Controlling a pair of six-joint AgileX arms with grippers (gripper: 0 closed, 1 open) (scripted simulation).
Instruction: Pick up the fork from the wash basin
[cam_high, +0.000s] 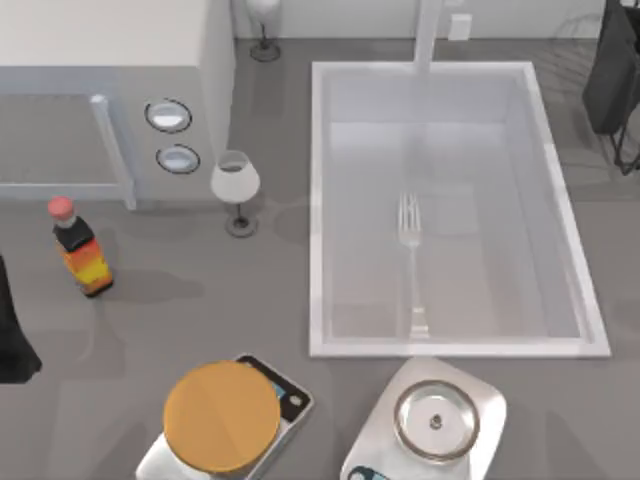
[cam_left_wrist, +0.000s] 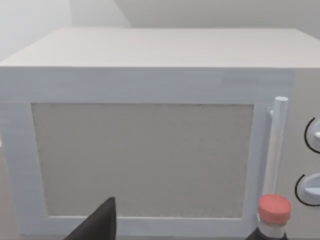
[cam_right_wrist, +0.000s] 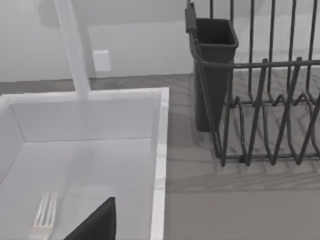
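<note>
**Fork lies flat in the basin, not yet taken**

The wash basin (cam_high: 318, 200) is deep, and its white walls limit sideways room, so approach from above looks clearest (the tap column stands at the far rim). The fork (cam_high: 410, 262) lies flat on the basin floor, near the middle, tines away from the scales. It looks light, stiff and slippery; the slim mid-handle seems the best hold. Whether either gripper is open, I cannot tell.
</note>
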